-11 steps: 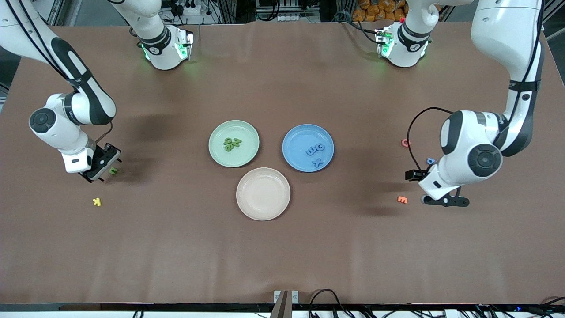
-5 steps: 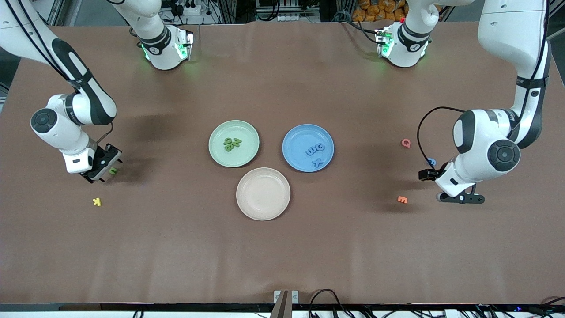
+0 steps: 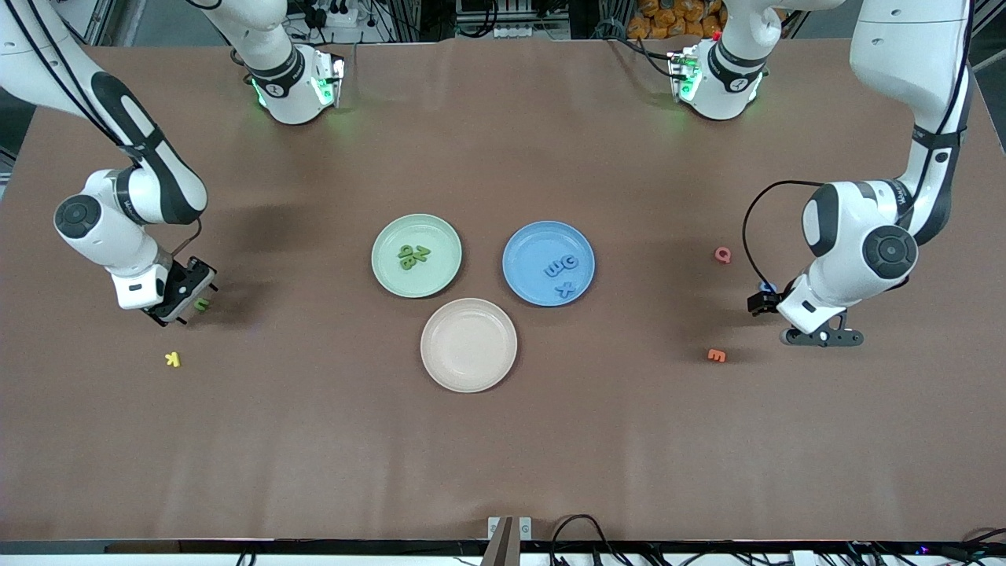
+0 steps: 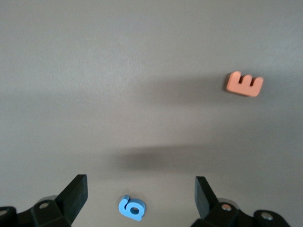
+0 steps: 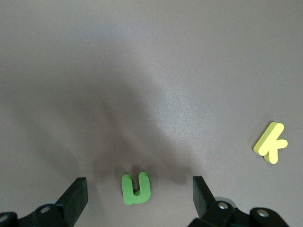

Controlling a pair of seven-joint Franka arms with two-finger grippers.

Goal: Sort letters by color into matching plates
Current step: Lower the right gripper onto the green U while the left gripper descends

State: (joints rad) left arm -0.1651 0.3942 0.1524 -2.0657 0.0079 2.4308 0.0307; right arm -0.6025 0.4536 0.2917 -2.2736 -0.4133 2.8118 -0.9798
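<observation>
On the table toward the right arm's end, a green letter [image 5: 135,189] lies between the right gripper's [image 5: 137,198] wide-apart jaws. Toward the left arm's end, the left gripper [image 4: 139,198], jaws apart, straddles a blue letter [image 4: 131,208].

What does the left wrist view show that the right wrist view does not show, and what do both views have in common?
Only the left wrist view shows a blue letter lying between the open fingers of the left gripper, and an orange letter E farther off.

Only the right wrist view shows a green letter U between the open fingers of the right gripper, and a yellow letter K to one side.

Both show the bare brown table, an open gripper over one letter not yet gripped, and no plates.
</observation>
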